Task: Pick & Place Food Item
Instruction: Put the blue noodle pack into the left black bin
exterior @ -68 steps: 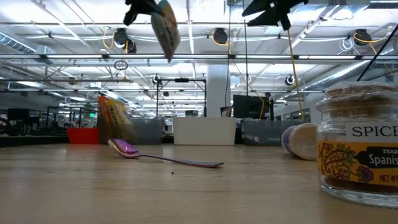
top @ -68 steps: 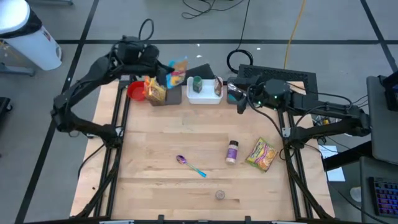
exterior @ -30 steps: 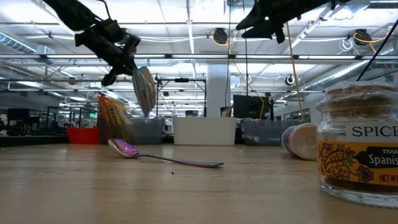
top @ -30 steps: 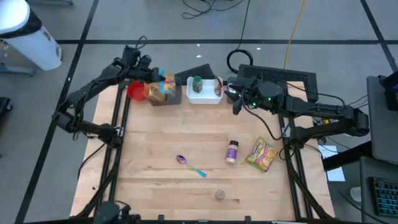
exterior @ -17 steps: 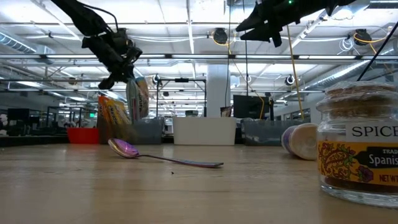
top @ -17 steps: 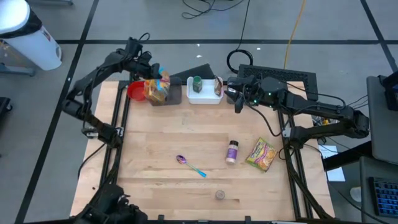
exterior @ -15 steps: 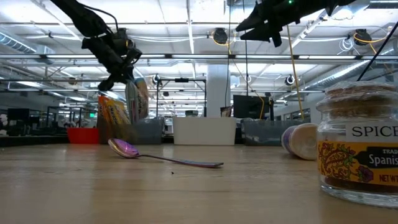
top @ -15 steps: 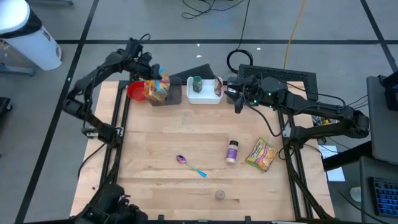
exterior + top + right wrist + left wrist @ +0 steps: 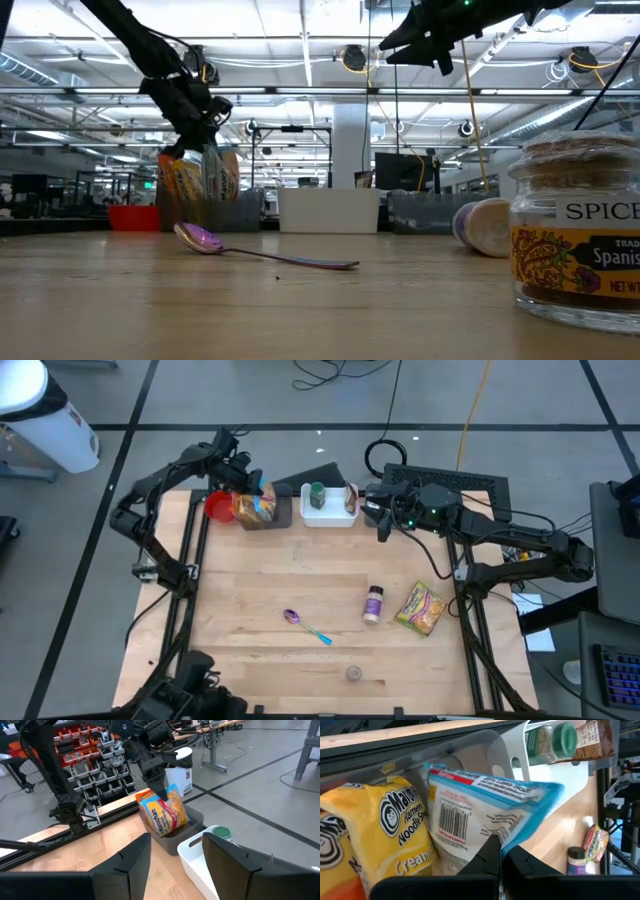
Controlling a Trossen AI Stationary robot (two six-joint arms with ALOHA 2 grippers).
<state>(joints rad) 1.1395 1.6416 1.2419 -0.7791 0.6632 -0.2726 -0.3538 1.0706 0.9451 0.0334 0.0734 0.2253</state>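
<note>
Even overhead light fills the room, coming from rows of ceiling tubes that glare white in the low view. The counter (image 9: 300,590) is bright with only soft, short shadows. In the low view the near spice jar (image 9: 578,235) is large and soft-focused (its label still legible), while the left wrist view blurs its own dark fingers

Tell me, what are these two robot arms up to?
The left end effector is shut on a blue-and-white ramen packet, lowering it into the grey bin at the table's far edge, beside a yellow noodle packet. The right end effector hangs part open above the right-hand grey bin. A spoon, spice jar and another packet lie on the table.
</note>
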